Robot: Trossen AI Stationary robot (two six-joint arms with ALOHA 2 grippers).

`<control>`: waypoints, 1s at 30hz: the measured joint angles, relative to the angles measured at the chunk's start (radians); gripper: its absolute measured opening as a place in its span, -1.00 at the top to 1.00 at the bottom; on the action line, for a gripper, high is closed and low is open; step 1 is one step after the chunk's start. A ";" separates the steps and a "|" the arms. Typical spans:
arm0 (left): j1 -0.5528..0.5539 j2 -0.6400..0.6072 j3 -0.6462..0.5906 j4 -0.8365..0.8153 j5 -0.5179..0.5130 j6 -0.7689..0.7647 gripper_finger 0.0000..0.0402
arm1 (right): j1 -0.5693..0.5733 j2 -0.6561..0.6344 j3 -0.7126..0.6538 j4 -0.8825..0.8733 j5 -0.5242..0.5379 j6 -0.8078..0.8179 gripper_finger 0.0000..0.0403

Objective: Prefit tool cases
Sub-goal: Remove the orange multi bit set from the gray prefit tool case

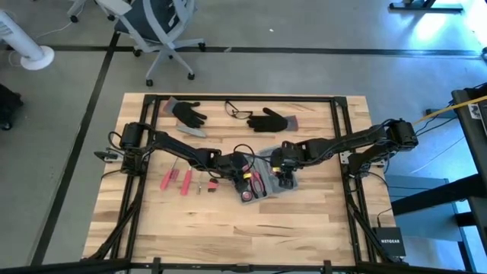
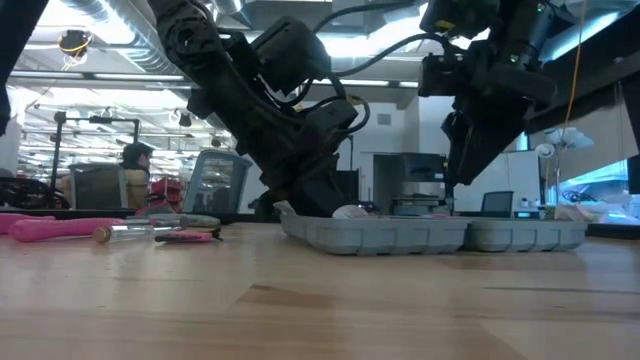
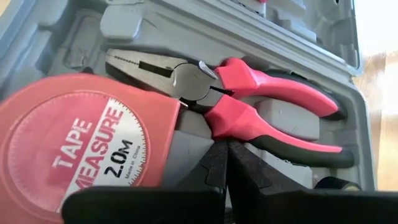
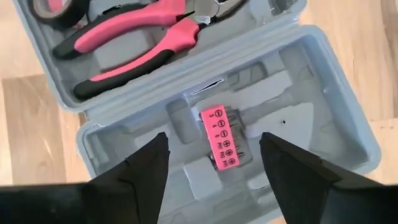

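1. Two loose pink-handled tools lie on the wooden table at about 9 o'clock from the open tool case, with smaller tools just beside them.
2. Left gripper is down in the case's left half, its fingers pressed together with nothing between them, their tips at the pink-handled pliers; the red tape measure sits in its slot beside them.
3. Grey-blue and opened flat, the case rests near the table's centre, both halves face up.
4. Right gripper hangs over the case's right half, fingers spread wide and grasping nothing; a pink bit holder lies in a moulded slot below the gap.
5. Toward 12 o'clock, two black gloves and a pair of glasses lie well apart from the case.
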 joint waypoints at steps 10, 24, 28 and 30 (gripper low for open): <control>0.000 0.000 0.000 0.004 0.024 -0.007 1.00 | 0.000 0.000 -0.001 -0.074 0.012 -0.140 -0.20; -0.001 0.002 -0.001 0.026 0.025 -0.049 1.00 | 0.000 0.116 -0.001 0.097 -0.033 -0.255 -0.20; -0.001 0.002 -0.001 0.028 0.024 -0.059 1.00 | 0.000 0.161 -0.001 0.107 0.001 -0.303 -0.20; -0.001 0.002 0.000 0.029 0.024 -0.060 1.00 | 0.000 0.176 -0.001 0.087 -0.008 -0.325 -0.20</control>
